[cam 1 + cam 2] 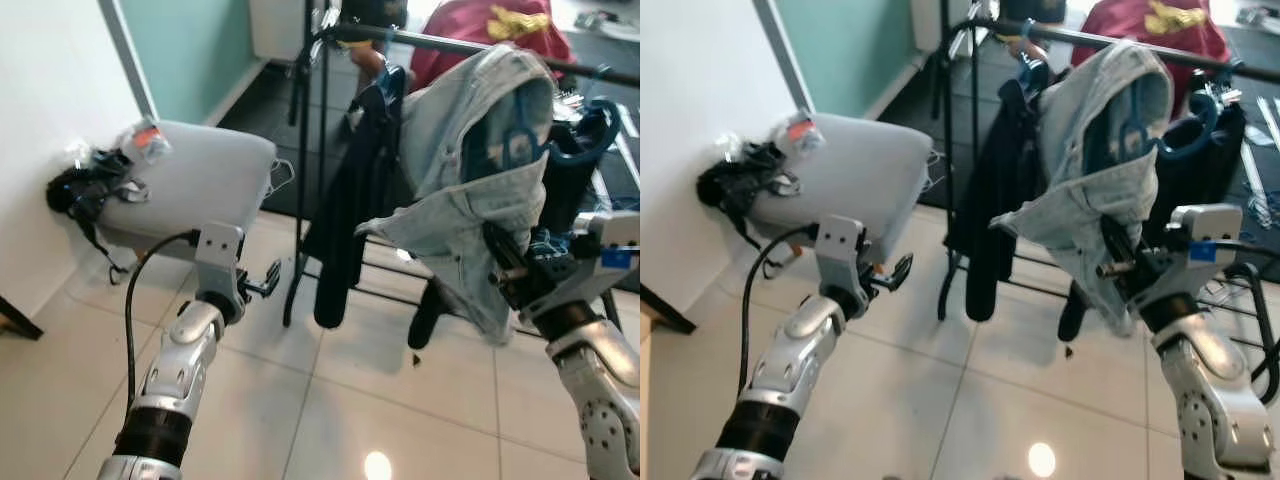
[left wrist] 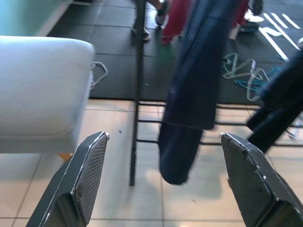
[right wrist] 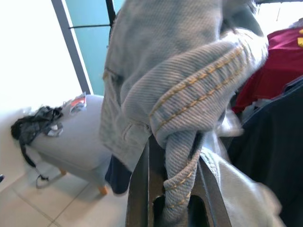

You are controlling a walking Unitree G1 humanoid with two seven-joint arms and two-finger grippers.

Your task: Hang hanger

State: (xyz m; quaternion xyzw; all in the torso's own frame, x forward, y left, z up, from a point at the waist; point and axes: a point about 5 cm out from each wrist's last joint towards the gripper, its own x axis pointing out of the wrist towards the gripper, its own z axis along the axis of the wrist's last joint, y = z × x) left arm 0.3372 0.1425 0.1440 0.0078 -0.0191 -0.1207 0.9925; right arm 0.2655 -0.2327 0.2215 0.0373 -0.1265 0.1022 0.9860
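Floor: pale shiny tiles (image 1: 330, 400) under the robot, and dark mats (image 2: 118, 56) farther back.
Wall: white wall (image 1: 50, 90) on the robot's left, with a blue-green panel (image 1: 190, 45) past it.
Seat: a grey padded seat (image 1: 195, 180) stands by the wall, with a black tangle of straps (image 1: 85, 190) and a small packet on it.
Rack: a black clothes rack (image 1: 320, 170) stands on the floor; its top bar (image 1: 1110, 42) runs across the top.
Clothes on rack: a dark garment (image 1: 350, 200) hangs down, and a red cloth (image 1: 480, 30) sits behind the bar.
Hanger: a blue hanger (image 1: 1185, 140) is up by the top bar, mostly hidden inside a light denim jacket (image 1: 470, 180).
Right gripper (image 1: 1115, 255): raised to the jacket; its jaws are pinched on a fold of the denim.
Left gripper (image 1: 268, 280): held out low, near the seat and the rack leg; its jaws are wide apart and hold nothing.
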